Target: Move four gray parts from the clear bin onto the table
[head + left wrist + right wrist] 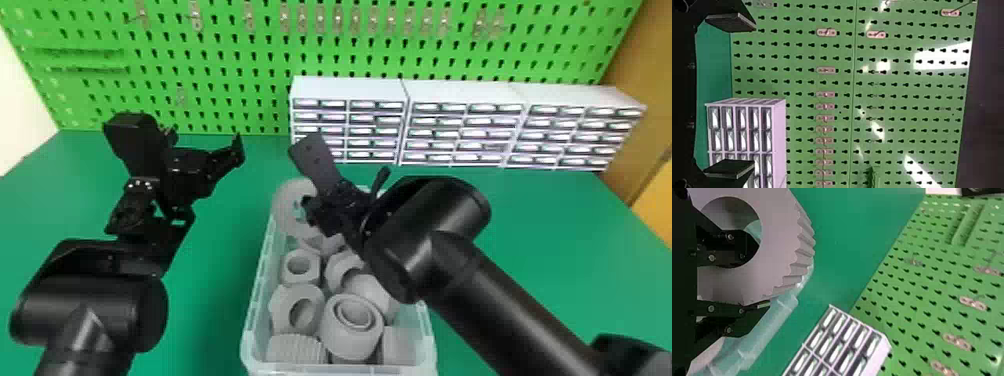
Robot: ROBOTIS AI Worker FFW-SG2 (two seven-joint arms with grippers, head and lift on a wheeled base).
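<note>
The right gripper (327, 197) is over the back of the clear bin (257, 285), shut on the wall of a large toothed gray ring (287, 210). In the right wrist view, the gripper (748, 284) has one finger in the hole of the ring (781, 243) and the other along its toothed outer edge. Several gray parts lie in the bin, among them a hex nut (295, 257) and a round stepped part (350, 332). The left gripper (207, 142) stands open and unloaded left of the bin, above the table; in the left wrist view the gripper (732, 96) has its fingers wide apart.
White drawer cabinets (465, 92) line the back of the green table (540, 220), right of centre. Behind them rises a green pegboard (215, 55) with metal hooks. The right arm crosses the bin's right edge.
</note>
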